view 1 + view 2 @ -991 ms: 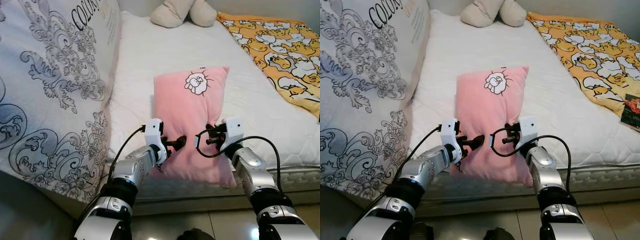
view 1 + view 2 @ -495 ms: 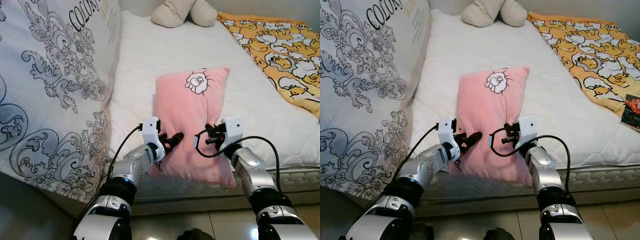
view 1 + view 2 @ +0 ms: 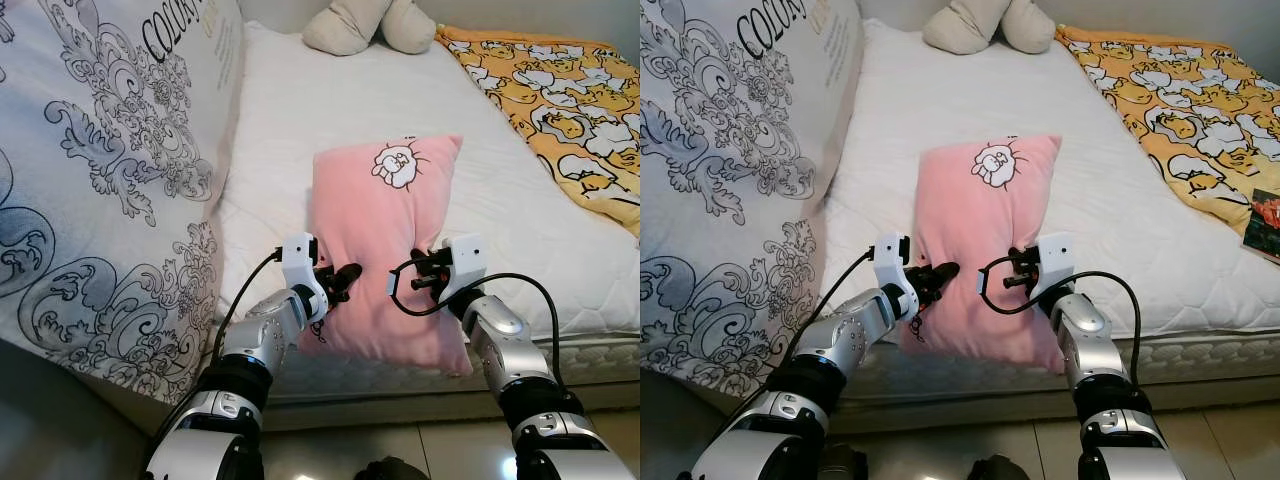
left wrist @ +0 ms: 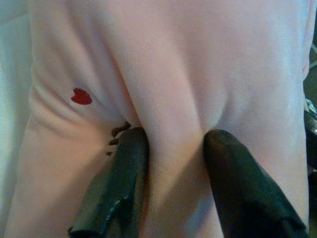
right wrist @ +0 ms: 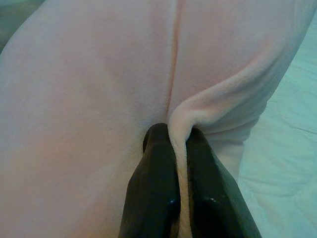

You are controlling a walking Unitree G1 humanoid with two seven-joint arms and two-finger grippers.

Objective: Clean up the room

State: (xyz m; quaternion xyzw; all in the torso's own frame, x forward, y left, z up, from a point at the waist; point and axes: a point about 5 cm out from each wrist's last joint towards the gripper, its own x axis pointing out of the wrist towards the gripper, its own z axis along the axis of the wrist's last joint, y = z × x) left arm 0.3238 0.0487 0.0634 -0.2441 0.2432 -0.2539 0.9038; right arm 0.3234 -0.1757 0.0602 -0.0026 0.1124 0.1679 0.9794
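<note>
both grippers grasp the pink pillow (image 3: 380,240): left gripper (image 4: 171,148) loosely, right gripper (image 5: 178,136) clenched.

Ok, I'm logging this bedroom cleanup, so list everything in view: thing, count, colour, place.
pillow: 1, pink with a cartoon print, near edge of the mattress, pinched by both grippers
mattress: 1, white, across the middle
duvet: 1, white with black scrollwork, piled on the left
blanket: 1, orange with a cartoon print, right side
plush toy: 1, beige, far end of the mattress
book: 1, dark cover, right edge on the blanket
floor: pale tiles, below the bed
left gripper: black fingers around a fold at the pillow's left side
right gripper: fingers shut on a fold at the pillow's right edge
</note>
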